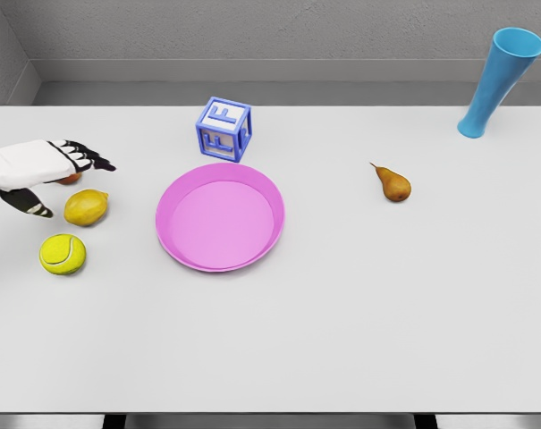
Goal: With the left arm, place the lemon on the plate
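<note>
1. Fingers (89,159) of the left hand (48,172) spread and holding nothing, dark tips pointing toward picture right, thumb (27,204) hanging lower and apart from the rest
2. Coming in from the picture's left edge over the tabletop (359,304), with the right arm nowhere in view, so the left hand alone near enough to act
3. Lying on the tabletop just below and slightly left of the fingertips: the lemon (86,207), between the fingers above and the thumb to its left, seemingly apart from both, though contact hard to rule out from this one view
4. Long axis of the lemon running roughly left to right, tilted slightly up toward the right, so likely crossed by a closing pinch from fingers above and thumb below-left
5. Partly hidden under the hand: a small reddish object (70,179), kind not clear, close behind the lemon and probably worth avoiding on closing
6. Just below the lemon, near but apart: a yellow-green tennis ball (63,254), easy to mistake for the target by colour
7. To the right of the lemon, near, nothing standing between: the pink plate (270,192), bare inside, a short carry toward picture right
8. Beyond the plate's far rim a blue letter block (224,129); well off to the right a pear (394,185) and a blue vase (501,80), none in the way
9. Judged stage: reach nearly done, grasp not yet made, lemon not yet on the plate
</note>
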### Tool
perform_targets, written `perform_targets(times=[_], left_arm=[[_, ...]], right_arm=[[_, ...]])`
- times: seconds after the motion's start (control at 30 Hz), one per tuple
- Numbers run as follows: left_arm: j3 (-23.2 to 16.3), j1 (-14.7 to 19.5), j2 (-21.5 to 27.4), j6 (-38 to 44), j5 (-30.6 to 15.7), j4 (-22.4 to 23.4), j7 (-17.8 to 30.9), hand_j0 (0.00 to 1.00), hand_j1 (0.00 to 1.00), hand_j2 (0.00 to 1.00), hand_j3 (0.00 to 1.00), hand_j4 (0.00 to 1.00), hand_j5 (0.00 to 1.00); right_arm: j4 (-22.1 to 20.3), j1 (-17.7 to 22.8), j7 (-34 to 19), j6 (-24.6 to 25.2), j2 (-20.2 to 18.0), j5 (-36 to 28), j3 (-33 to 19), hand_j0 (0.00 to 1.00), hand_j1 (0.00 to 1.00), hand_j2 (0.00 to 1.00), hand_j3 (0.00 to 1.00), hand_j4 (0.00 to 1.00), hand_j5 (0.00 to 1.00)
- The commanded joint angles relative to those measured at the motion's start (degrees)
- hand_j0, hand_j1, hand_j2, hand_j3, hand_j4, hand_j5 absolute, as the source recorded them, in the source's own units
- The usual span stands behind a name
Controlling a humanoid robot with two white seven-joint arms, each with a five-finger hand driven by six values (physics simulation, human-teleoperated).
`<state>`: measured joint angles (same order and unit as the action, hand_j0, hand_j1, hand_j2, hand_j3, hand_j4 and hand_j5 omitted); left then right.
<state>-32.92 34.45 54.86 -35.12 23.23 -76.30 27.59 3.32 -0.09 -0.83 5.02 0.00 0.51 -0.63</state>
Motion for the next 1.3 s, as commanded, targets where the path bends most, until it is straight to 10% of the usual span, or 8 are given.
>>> perform_targets(times=[0.0, 0.57, 1.27], left_arm=[[0.0, 0.0, 0.4, 0.1, -0.3, -0.2, 0.0, 1.00, 1.00, 1.00, 1.00, 1.00, 1.00], [0.8, -0.4, 3.2, 0.1, 0.3, -2.9, 0.1, 1.00, 1.00, 1.00, 1.00, 1.00, 1.00], [0.7, -0.1, -2.4, 0.1, 1.7, 4.6, 1.5, 1.00, 1.00, 1.00, 1.00, 1.00, 1.00]], right_arm=[[0.5, 0.0, 0.0, 0.2, 0.0, -0.2, -0.2, 1.00, 1.00, 1.00, 1.00, 1.00, 1.00], [0.1, -0.1, 0.0, 0.1, 0.0, 0.0, -0.1, 1.00, 1.00, 1.00, 1.00, 1.00, 1.00], [0.2, -0.1, 0.0, 0.1, 0.0, 0.0, -0.1, 1.00, 1.00, 1.00, 1.00, 1.00, 1.00]])
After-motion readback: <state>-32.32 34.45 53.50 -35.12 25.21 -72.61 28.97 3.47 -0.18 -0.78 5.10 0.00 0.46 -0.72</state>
